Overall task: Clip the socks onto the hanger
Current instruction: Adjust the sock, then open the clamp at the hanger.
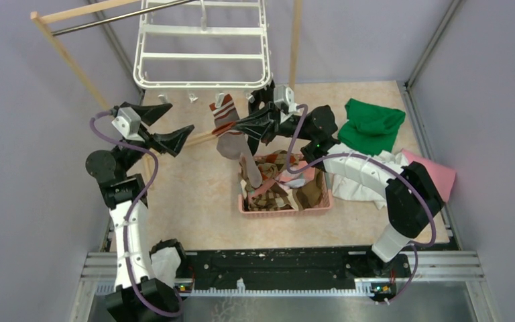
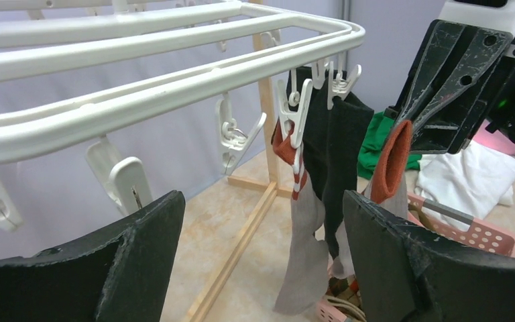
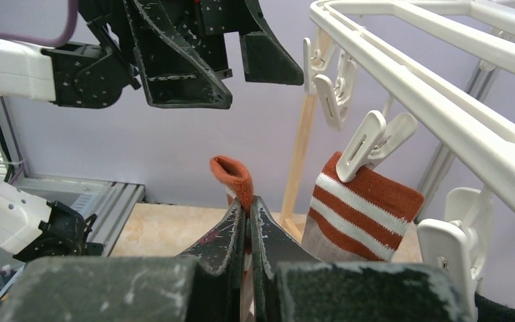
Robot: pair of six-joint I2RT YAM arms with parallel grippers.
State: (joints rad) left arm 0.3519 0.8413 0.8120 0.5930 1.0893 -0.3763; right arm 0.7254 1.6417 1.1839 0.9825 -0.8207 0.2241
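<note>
orange-cuffed grey sock (image 3: 231, 176), cuff up and long axis vertical, pinched in the closed right gripper (image 3: 247, 204) below the white hanger (image 3: 442, 107) near rail; free clip (image 2: 238, 134) lies to its left, nearer the empty, wide-spread left gripper (image 2: 261, 201).

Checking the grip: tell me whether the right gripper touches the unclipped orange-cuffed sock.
Touching. Right wrist view: the right gripper is shut, the unclipped orange-cuffed sock pinched between its fingers.

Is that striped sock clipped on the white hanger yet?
Clipped on: a white clip pinches the cuff of the striped sock below the hanger.
</note>
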